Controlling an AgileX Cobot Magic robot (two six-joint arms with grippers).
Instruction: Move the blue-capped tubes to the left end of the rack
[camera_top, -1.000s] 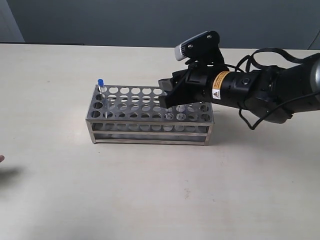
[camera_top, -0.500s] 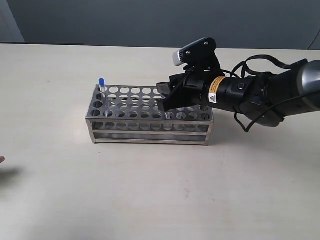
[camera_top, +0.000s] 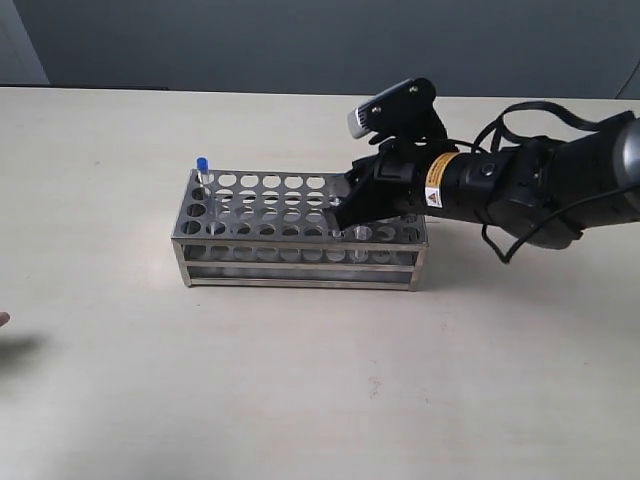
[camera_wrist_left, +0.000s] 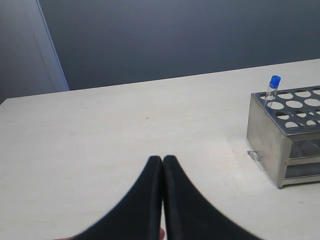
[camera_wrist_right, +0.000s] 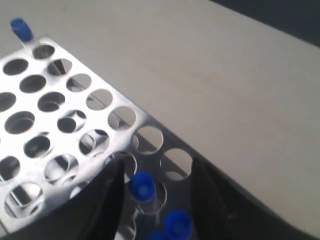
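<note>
The steel rack (camera_top: 300, 256) stands mid-table. One blue-capped tube (camera_top: 201, 165) sits upright in its far left corner hole, also seen from the left wrist (camera_wrist_left: 274, 83) and from the right wrist (camera_wrist_right: 20, 28). My right gripper (camera_top: 347, 214) hangs over the rack's right end. It (camera_wrist_right: 157, 166) is open, its jaws straddling another blue-capped tube (camera_wrist_right: 142, 185) without touching it, with a second one (camera_wrist_right: 177, 222) just behind. My left gripper (camera_wrist_left: 162, 160) is shut on nothing, low over bare table, well left of the rack (camera_wrist_left: 265, 130).
The right arm (camera_top: 520, 190) and its cables stretch in from the right over the table. A dark wall runs behind the table's far edge (camera_top: 200, 90). Most holes of the rack's top plate (camera_wrist_right: 87, 114) hold nothing.
My right gripper has dropped lower and shifted a little right, onto the rack's right end. The corner tube and the rack have not moved.
</note>
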